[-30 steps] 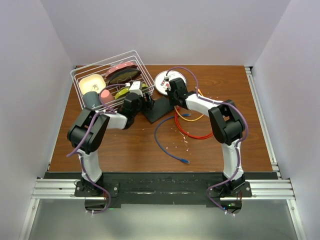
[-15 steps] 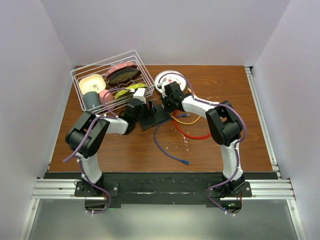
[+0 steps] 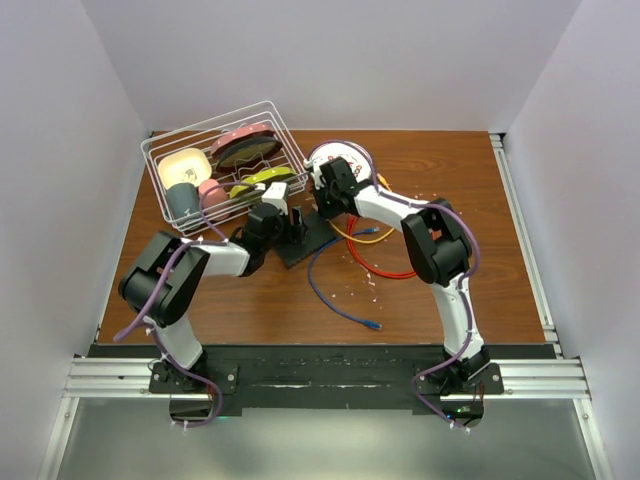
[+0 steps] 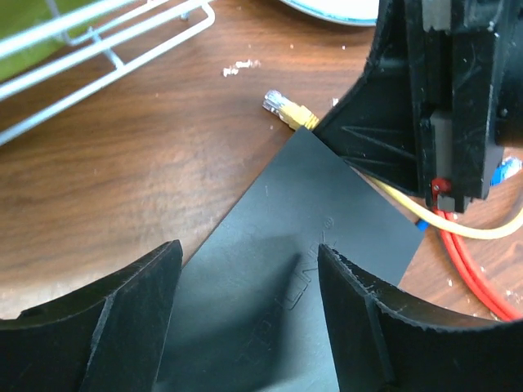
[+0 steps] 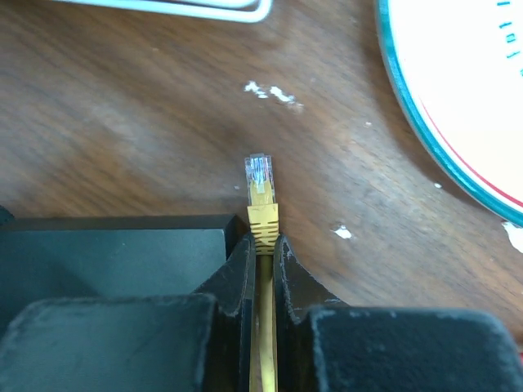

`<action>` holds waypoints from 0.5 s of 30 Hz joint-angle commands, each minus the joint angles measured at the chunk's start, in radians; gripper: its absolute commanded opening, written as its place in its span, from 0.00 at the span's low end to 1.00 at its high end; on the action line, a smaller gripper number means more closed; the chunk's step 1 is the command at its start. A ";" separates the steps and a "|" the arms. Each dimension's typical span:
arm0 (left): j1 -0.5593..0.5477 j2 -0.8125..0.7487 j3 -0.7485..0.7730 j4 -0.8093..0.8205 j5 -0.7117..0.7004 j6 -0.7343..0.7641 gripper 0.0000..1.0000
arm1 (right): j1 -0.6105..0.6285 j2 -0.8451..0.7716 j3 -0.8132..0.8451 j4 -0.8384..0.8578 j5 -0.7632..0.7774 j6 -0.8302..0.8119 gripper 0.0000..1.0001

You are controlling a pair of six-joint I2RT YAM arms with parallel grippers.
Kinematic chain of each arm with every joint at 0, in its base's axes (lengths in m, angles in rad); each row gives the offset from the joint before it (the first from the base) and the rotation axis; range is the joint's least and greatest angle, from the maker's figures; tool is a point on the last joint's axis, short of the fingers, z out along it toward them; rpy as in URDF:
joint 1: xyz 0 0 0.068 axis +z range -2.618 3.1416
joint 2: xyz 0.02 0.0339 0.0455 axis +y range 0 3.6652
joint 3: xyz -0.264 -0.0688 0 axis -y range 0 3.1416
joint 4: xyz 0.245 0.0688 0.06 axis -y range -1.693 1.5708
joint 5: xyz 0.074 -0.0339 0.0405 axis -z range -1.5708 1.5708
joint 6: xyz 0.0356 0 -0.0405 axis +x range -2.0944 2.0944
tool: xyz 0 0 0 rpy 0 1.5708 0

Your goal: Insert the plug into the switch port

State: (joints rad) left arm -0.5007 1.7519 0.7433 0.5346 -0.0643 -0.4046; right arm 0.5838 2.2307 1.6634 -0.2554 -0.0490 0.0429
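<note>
Beside the switch (image 5: 106, 257), the plug (image 5: 260, 184) juts from the right claw (image 5: 263, 245).

Bright even overhead light, soft shadow across the switch (image 4: 270, 245), right fingers (image 5: 122, 343) slightly blurred up close

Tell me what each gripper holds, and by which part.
The right gripper pinches the yellow cable just behind its clear plug. The left gripper is open above the switch, holding nothing.
</note>
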 commanded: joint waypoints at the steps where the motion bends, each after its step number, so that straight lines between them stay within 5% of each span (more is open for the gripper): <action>1: -0.007 -0.032 -0.064 -0.041 -0.002 -0.033 0.72 | 0.068 0.001 0.045 -0.062 -0.077 -0.038 0.00; 15: -0.006 -0.245 -0.133 -0.205 -0.109 -0.071 0.73 | 0.160 -0.045 0.021 -0.100 -0.097 -0.055 0.00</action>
State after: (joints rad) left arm -0.5007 1.5742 0.6144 0.3824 -0.1349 -0.4606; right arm 0.7406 2.2318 1.6779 -0.3107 -0.1257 -0.0189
